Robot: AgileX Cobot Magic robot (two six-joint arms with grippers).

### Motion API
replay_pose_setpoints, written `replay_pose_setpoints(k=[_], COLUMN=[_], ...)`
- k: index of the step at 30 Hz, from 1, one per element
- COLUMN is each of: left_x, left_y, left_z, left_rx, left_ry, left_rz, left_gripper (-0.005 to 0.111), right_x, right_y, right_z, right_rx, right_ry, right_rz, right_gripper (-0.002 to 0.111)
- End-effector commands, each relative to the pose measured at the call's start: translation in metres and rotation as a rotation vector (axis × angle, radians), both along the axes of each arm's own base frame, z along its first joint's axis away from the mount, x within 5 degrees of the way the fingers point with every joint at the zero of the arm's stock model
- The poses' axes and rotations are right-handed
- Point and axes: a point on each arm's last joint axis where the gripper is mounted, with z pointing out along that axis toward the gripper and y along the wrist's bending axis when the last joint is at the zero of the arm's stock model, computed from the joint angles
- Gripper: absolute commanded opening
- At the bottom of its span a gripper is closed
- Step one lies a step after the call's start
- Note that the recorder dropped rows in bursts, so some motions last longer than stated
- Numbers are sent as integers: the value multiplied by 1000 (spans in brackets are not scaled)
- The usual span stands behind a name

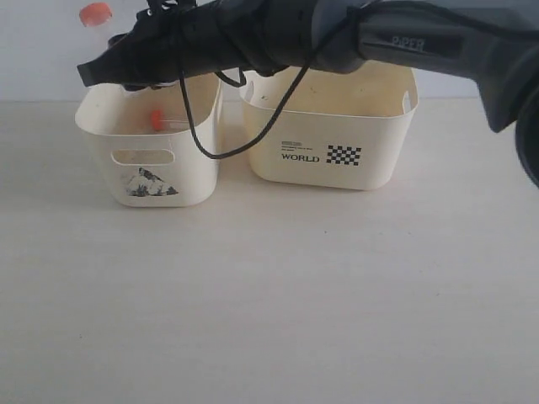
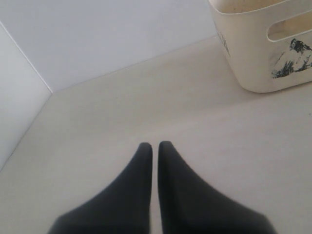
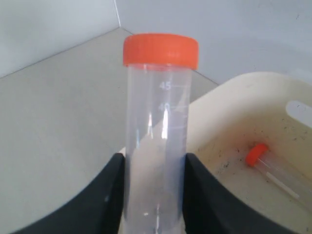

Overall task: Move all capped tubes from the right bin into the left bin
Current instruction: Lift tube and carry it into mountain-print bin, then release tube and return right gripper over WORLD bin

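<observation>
Bright, even light; soft focus.

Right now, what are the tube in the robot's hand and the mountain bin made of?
The tube: probably clear plastic, glossy; you see through it, light streaks, printed marks. Its orange cap: opaque plastic, likely. The mountain bin: cream plastic, matte, molded handle slot.

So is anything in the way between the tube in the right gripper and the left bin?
Nothing visible is. The right gripper holds the tube above the open left bin. One other tube lies inside, with room beside it. The arm's black cable hangs by the bin's right wall.
</observation>
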Motion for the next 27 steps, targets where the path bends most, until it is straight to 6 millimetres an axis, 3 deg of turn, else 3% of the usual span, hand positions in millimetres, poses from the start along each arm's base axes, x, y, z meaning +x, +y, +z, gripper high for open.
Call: replay_pose_setpoints(k=[1, 2, 5, 6, 8, 9, 10, 19, 22, 24, 26, 27], left_x=[0, 0, 0, 0, 0, 0, 0, 0, 0, 0, 0, 0], left_y=[0, 0, 0, 0, 0, 0, 0, 0, 0, 0, 0, 0], left_z=[2, 2, 2, 2, 2, 2, 2, 2, 2, 2, 2, 2], left_rx=[-8, -8, -8, -8, -8, -8, -8, -8, -8, -8, -8, -8], left_ry=[-8, -8, -8, -8, -8, -8, -8, -8, -8, -8, -8, -8], left_rz=[1, 1, 1, 1, 1, 1, 1, 1, 1, 1, 1, 1], left_gripper=[4, 4, 4, 4, 4, 4, 4, 4, 4, 4, 4, 4], right_x=[3, 3, 5, 5, 3, -1, -4, -33, -55, -63, -58, -48], right_y=[1, 0, 0, 0, 0, 1, 1, -11, -24, -39, -71, -100], right_z=[-3, -2, -2, -2, -1, 1, 4, 25, 38, 50, 53, 53], right_rx=[-7, -6, 4, 12, 24, 9, 0, -141, -261, -374, -647, -839], right_ry=[-13, -16, -18, -8, 15, 25, 32, 233, 362, 376, 333, 315], right_rz=[-8, -12, -32, -37, -34, 10, 35, 118, 176, 133, -50, -225], right_gripper=[9, 18, 64, 62, 42, 9, 1, 0, 0, 0, 0, 0])
